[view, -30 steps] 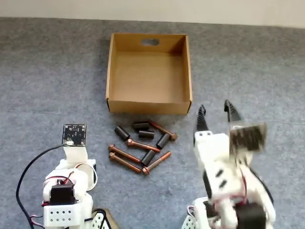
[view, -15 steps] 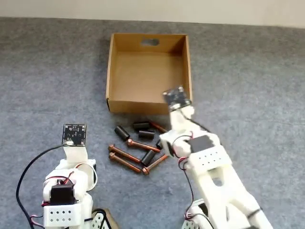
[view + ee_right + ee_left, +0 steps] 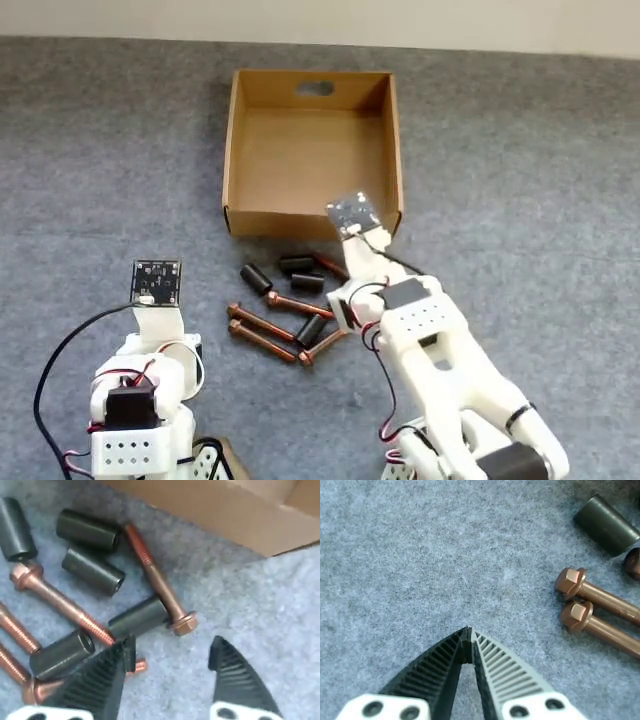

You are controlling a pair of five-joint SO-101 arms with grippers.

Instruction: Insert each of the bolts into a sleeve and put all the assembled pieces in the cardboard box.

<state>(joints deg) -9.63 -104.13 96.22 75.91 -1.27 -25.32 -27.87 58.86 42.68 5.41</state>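
Five copper-coloured bolts with flanged hex heads [image 3: 59,601]: lying loose on the grey carpeted desk [image 3: 520,150], just in front of the box; none is sitting in a sleeve yet.
Five sleeves, short dark metal tubes [image 3: 92,570]: lying scattered among the bolts, some touching them.
Open brown cardboard box [image 3: 228,150]: standing beyond the pile, with no piece in it yet.
Right pincer [image 3: 172,642]: hanging spread wide over the pile's box-side edge, gripping nothing. The head of the bolt nearest the box [image 3: 152,572] is lying just ahead of the gap, and one sleeve [image 3: 137,617] seems to be resting against its shank.
Left pincer [image 3: 468,632]: pressed together on nothing, sitting low over bare carpet with two bolt heads [image 3: 572,580] nearby.
Step in hand: the right arm is apparently lining up a first pick, most likely that nearest bolt.
Doing it well: centring the gap across the shank close to the head, with the jaws crossing the bolt rather than running along it, and coming down clear of the leaning sleeve. Gripping near the head is leaving the threaded end free for feeding into a sleeve.
Risk: round parts are likely rolling easily, so squeezing slowly is safer.
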